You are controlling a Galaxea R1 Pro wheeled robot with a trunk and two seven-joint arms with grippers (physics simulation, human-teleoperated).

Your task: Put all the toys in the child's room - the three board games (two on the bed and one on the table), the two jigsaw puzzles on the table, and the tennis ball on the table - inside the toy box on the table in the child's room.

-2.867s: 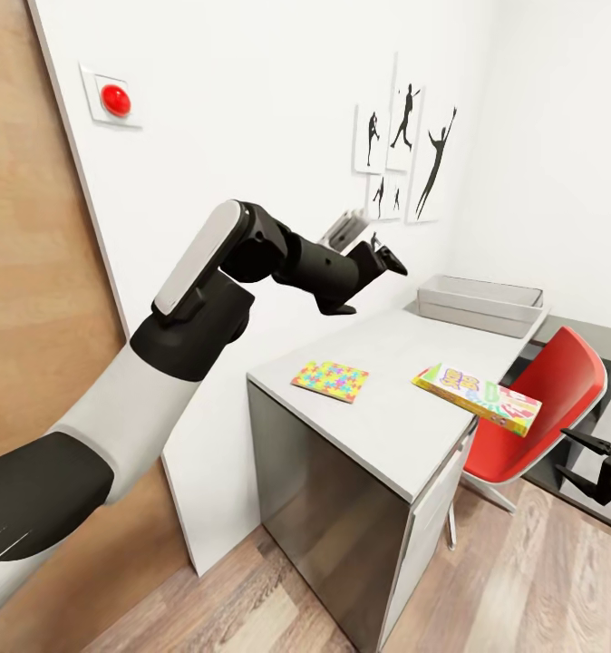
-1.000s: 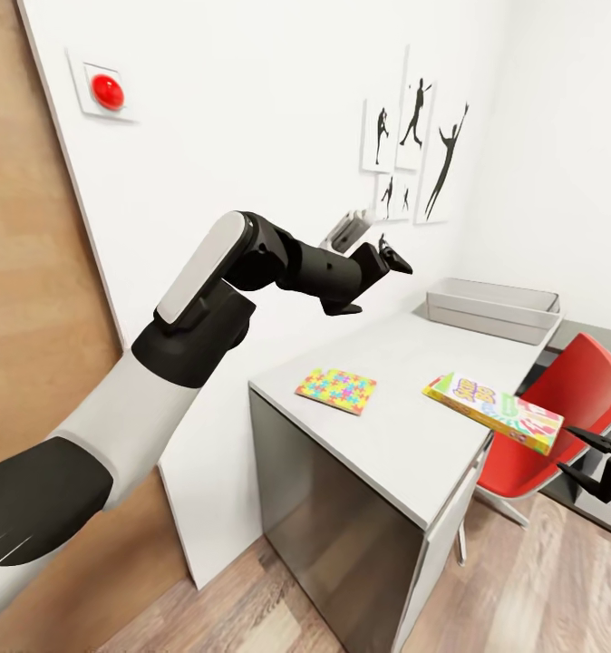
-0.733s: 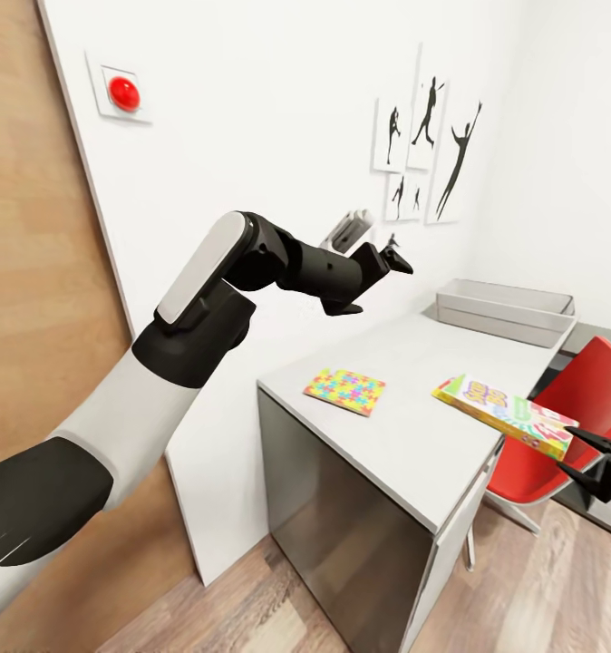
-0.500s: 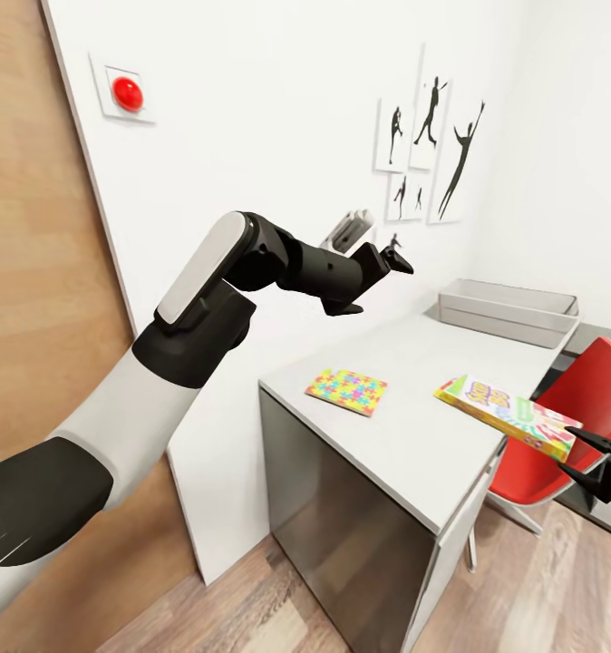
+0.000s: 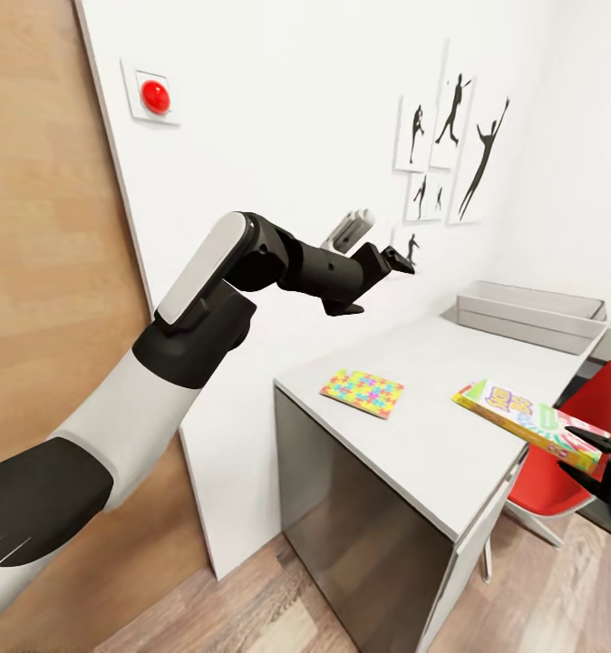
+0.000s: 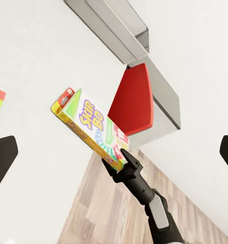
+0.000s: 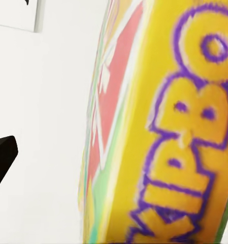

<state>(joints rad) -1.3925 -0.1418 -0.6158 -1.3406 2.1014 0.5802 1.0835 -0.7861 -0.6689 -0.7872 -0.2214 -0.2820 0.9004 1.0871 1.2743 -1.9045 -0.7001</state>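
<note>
A yellow-green board game (image 5: 526,421) printed "SKIP-BO" hangs tilted over the near right edge of the table (image 5: 414,426), with my right gripper (image 5: 603,453) open around its end. From the left wrist view I look down on the same board game (image 6: 91,129) and right gripper (image 6: 123,163); up close the board game (image 7: 185,127) fills the right wrist view. One jigsaw puzzle (image 5: 363,393) lies flat near the table's left end. The grey toy box (image 5: 532,316) stands at the far end by the wall. My left gripper (image 5: 396,261) is raised above the table, open and empty.
A red chair (image 5: 605,399) is tucked at the table's right side. A wooden door (image 5: 52,272) and a white wall with a red button (image 5: 155,96) stand to the left. Black silhouette pictures (image 5: 450,136) hang above the table. Wood-plank floor (image 5: 559,599) lies below.
The whole picture has slid, so the camera has moved. My right gripper has come up to the board game's end with its fingers open. The left arm holds its pose.
</note>
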